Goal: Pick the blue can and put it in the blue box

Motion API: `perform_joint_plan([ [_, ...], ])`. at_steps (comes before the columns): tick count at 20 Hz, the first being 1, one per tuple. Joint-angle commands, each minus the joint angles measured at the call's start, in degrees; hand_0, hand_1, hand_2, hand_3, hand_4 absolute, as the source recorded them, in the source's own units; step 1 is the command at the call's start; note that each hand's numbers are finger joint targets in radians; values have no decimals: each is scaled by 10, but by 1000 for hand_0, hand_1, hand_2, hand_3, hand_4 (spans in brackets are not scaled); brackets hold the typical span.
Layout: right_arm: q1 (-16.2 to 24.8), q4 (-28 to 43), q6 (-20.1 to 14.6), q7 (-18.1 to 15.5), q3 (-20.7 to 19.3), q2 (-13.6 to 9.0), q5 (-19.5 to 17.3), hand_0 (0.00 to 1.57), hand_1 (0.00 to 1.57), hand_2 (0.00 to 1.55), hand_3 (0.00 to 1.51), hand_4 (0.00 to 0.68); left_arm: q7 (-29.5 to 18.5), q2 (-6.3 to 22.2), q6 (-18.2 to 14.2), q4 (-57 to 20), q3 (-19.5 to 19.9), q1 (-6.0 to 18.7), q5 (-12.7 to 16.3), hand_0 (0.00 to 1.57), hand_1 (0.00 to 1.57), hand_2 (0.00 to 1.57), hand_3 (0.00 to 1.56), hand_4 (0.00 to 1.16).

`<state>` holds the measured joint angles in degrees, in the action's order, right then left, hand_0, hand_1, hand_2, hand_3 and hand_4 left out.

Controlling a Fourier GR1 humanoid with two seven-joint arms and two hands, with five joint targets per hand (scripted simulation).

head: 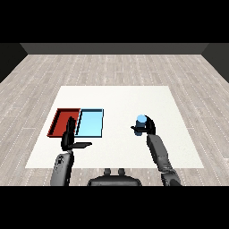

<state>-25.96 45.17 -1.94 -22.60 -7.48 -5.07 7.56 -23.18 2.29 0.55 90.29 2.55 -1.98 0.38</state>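
My right hand [146, 127] curls round the blue can [141, 120], upright, well to the right of the blue tray [91, 123]. The carry runs leftward to that tray. My left hand [70, 136], fingers straight and holding nothing, sits at the tray's near-left corner.

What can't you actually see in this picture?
- Blue can, head view: its top and part of its side show; the right robot hand, curled round it, hides the rest.
- Red tray: the left robot hand covers its near right corner.
- Whether the can touches the table: cannot tell.
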Motion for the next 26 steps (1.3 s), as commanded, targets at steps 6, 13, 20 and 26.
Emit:
perform_joint_plan([
  [6,3,90,-20,-1,35,11,-29,1459,1459,1480,1354,518,11,-17,-11,-17,-25,22,-19,0,0,0,0,0],
  [13,-31,105,-35,2,39,32,-29,1446,1446,1469,1369,539,3,-22,1,-39,-65,19,-2,0,0,0,0,0],
  [20,40,244,-57,68,98,50,-52,1444,1444,1468,1345,556,44,-23,-35,-22,-94,51,-8,0,0,0,0,0],
  [26,24,225,-114,40,166,51,-18,1443,1443,1462,1348,562,45,-23,-70,-67,-122,95,25,0,0,0,0,0],
])
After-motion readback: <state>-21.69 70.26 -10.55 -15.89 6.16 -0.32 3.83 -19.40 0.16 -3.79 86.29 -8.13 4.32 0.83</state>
